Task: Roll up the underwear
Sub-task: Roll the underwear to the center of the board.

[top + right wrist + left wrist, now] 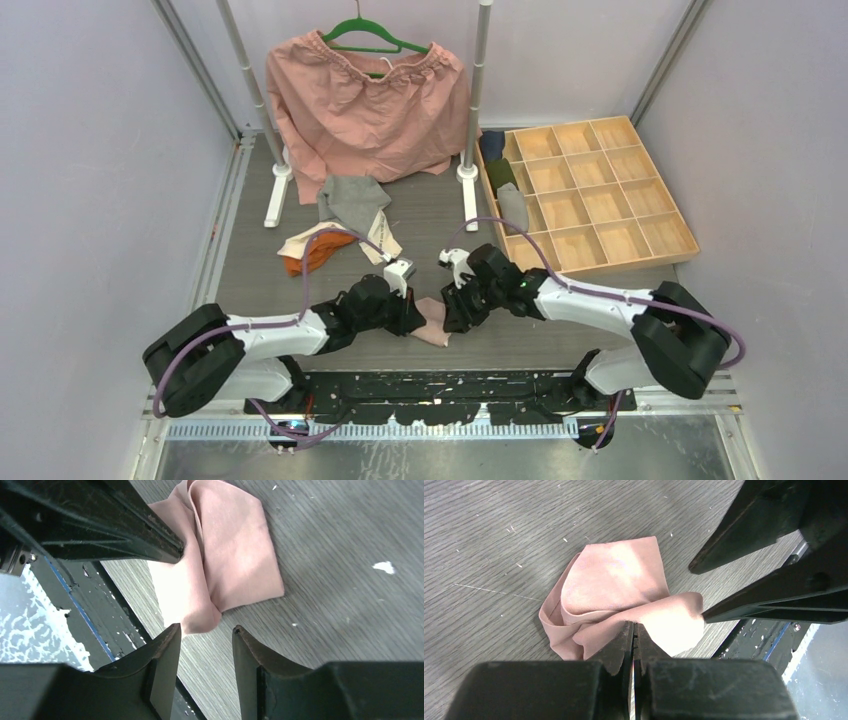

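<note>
Rolling looks about half done, with some pieces waiting.
On the worktop [440,215], the tray [690,245] at right holds three rolls [512,205]. A grey, cream and orange pile [350,205] lies unrolled at upper centre-left. The pink underwear [432,325], bottom centre, is only loosely folded and pinched by the left gripper [634,630]. The right gripper [205,628] stands spread beside it.

— What's on my table [430,215]?
— Grey wood grain, flecked with white lint. A folded pink underwear [432,325] lies at six o'clock, near my edge.
— Further out?
— A heap of underwear [340,225], grey, cream and orange, at ten. White rack feet [277,200] at twelve, a divided wooden tray [620,262] at two.
</note>
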